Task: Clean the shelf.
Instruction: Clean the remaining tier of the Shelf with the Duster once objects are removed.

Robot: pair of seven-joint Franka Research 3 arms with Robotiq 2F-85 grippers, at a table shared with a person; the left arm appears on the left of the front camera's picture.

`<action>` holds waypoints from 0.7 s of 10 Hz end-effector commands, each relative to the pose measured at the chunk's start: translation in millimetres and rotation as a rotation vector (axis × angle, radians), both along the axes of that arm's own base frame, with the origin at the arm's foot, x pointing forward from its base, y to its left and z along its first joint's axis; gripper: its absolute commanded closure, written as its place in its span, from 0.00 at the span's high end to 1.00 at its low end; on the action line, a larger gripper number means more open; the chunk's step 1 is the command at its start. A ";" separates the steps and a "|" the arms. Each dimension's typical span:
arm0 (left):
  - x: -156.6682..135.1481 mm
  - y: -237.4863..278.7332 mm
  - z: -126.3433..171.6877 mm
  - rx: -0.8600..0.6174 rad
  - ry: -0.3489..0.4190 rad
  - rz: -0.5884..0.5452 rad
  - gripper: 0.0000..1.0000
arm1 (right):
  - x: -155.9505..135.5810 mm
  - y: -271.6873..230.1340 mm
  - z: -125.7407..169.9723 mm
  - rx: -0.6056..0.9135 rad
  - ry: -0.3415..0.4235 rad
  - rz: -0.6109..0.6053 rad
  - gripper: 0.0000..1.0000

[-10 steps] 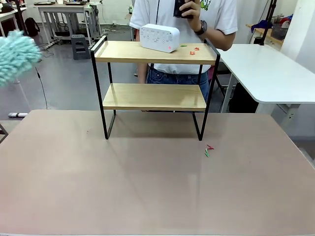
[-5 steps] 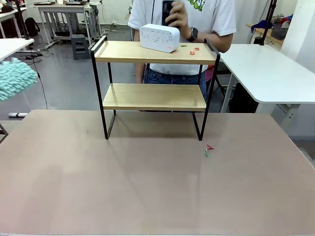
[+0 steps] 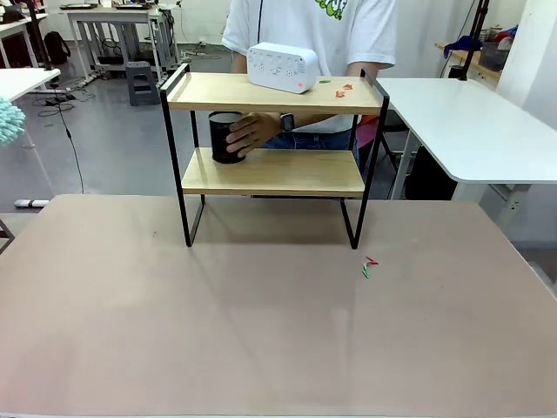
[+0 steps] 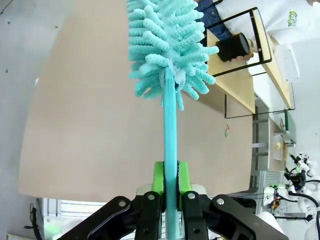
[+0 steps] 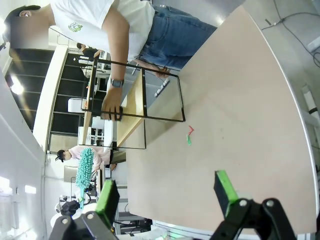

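The main hazard is a clash with the person. A hand is inside the small two-tier shelf of light wooden boards in a thin black metal frame, wrapped round a black cylindrical can on or just above the lower board. A sweep begun now could strike the wrist or knock the can over. The shelf stands at the far edge of the pale brown desk, and its frame looks light, so a hard push from the fluffy teal duster could slide or tip it towards the person. On the top board a white rounded box sits near a few small red and green scraps; careless brushing at them could shove the box off the back. Scraps swept forward would only join the red and green bits lying on the desk near the shelf's right front leg. The thin handle may also twist in the grip under pressure.

The left tool is clamped tight on the duster's teal handle, its green pads pressing both sides. The duster's head is well apart from the shelf, off the desk's left side. The right tool has its jaws spread wide, holding and touching nothing, above the desk
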State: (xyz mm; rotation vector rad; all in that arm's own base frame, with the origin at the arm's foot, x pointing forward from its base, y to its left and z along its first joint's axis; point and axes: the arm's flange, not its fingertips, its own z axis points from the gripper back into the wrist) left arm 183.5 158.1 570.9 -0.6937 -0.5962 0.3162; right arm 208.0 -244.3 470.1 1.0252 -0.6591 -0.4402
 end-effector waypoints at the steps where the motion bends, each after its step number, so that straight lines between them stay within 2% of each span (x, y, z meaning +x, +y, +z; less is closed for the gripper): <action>1: 3.2 1.0 -3.0 0.010 -0.004 -0.015 0.13 | 1.8 -0.6 0.8 -0.002 -0.034 0.003 1.00; 7: 3.2 1.0 -3.0 0.010 -0.004 -0.015 0.13 | 1.8 -0.6 0.8 -0.002 -0.034 0.003 1.00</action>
